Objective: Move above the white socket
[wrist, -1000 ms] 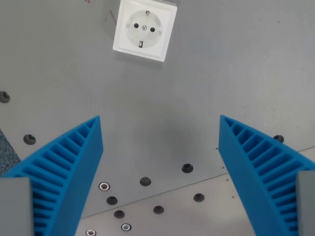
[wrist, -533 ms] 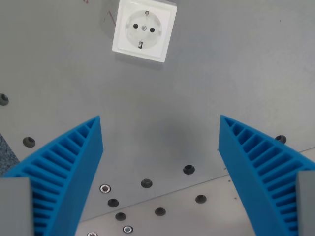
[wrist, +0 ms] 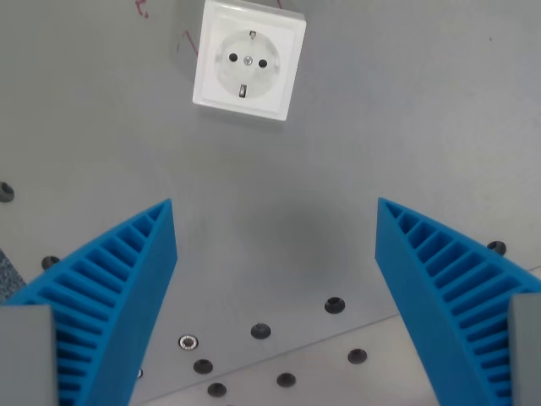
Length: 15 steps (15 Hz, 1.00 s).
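The white socket (wrist: 248, 61) is a square wall outlet with a round recess and two pin holes. It lies flat on the grey metal table (wrist: 389, 110) at the top of the wrist view, a little left of centre. My gripper (wrist: 275, 207) is open and empty. Its two blue ribbed fingers (wrist: 110, 296) stand wide apart at the bottom left and bottom right. The socket is ahead of the fingertips and lies slightly left of the gap's middle.
Several bolt holes and screws (wrist: 260, 331) dot the table near the bottom between the fingers. A seam between two plates (wrist: 363, 326) runs across the bottom. More holes sit at the left edge (wrist: 6, 192). Red pen marks (wrist: 142, 8) lie near the socket.
The whole scene has shifted down in the view, so the camera has moved forward. The socket sits lower in the picture and shows fully. The fingers keep the same spread.
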Each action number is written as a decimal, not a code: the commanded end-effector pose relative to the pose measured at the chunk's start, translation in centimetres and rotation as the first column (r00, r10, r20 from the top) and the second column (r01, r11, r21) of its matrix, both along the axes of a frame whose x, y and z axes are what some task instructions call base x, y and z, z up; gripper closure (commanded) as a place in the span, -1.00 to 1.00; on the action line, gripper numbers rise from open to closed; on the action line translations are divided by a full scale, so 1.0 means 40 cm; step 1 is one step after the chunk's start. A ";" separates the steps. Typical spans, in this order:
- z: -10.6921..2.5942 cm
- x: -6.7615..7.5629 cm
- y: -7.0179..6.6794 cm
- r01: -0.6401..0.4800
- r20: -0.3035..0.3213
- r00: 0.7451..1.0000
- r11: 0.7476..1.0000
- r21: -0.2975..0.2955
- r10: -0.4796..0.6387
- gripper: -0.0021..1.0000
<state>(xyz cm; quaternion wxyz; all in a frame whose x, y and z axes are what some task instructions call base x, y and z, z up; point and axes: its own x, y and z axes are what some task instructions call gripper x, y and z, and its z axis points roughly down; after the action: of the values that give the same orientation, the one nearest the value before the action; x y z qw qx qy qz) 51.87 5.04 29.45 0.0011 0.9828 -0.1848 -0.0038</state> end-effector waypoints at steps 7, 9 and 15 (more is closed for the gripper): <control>-0.071 0.021 -0.007 0.148 0.059 0.987 0.989 -0.009 -0.148 -1.00; -0.087 0.025 -0.008 0.163 0.064 0.985 0.987 -0.009 -0.162 -1.00; -0.142 0.040 -0.011 0.206 0.074 0.976 0.978 -0.009 -0.205 -1.00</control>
<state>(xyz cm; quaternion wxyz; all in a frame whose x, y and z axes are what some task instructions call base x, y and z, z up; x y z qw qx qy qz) 53.58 4.79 24.38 -0.0015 0.9714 -0.2373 -0.0046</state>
